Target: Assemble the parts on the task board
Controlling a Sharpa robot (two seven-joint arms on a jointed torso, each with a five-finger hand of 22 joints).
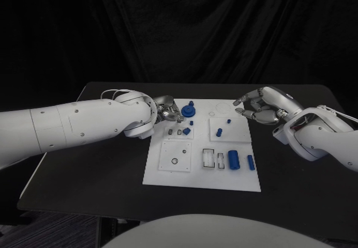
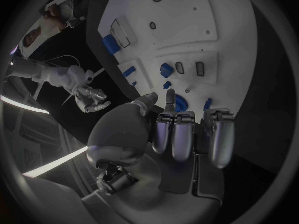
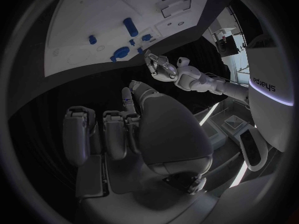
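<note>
From the head view I see the task board [image 1: 168, 173] in the middle of the black table [image 1: 89, 170], with blue parts [image 1: 233, 159] on its right half. My left hand [image 1: 168, 113] hovers at the board's far-left edge beside a round blue part [image 1: 188, 110]; my right hand [image 1: 257, 106] hangs off its far-right corner. Left wrist view: fingers [image 2: 184, 134] curled in, holding nothing. Right wrist view: fingers [image 3: 115, 134] likewise curled, empty.

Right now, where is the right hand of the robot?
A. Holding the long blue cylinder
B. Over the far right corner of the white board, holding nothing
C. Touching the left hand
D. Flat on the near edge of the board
B: in the head view the right hand is at the far right corner of the white board, fingers curled with nothing in them, away from the blue cylinder.
</note>
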